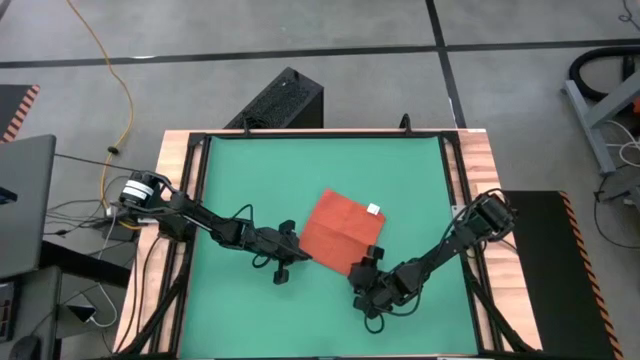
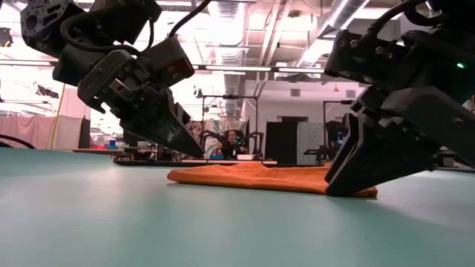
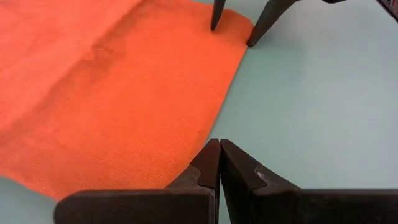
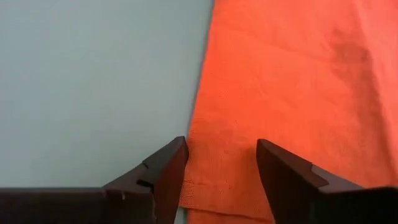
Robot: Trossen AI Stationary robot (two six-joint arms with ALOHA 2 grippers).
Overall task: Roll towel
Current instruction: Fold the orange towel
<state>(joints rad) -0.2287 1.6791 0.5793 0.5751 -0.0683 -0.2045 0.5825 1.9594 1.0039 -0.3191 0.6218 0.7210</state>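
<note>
The orange-red towel (image 1: 340, 232) lies flat on the green mat (image 1: 250, 180), turned cornerwise, with its white tag (image 1: 374, 210) on the far right edge. My left gripper (image 1: 298, 256) is shut, and its tips (image 3: 219, 149) hover just off the towel's left corner, at the near-left edge (image 3: 224, 93). My right gripper (image 1: 366, 264) is open and tilted down at the towel's near corner (image 3: 239, 28). One of its fingers (image 4: 283, 174) is over the cloth, the other (image 4: 168, 171) at the cloth's edge. My right gripper's fingertips (image 3: 214, 25) come down from the near right onto the towel's near corner and reach table height in the low view (image 2: 345, 185). Whether they touch the cloth I cannot tell. The towel lies flat between them.
A raised wooden and black frame (image 1: 455, 170) runs round the mat. A black box (image 1: 285, 100) stands beyond the far edge. Bare mat lies on every side of the towel. People and equipment show far behind the table in the low view.
</note>
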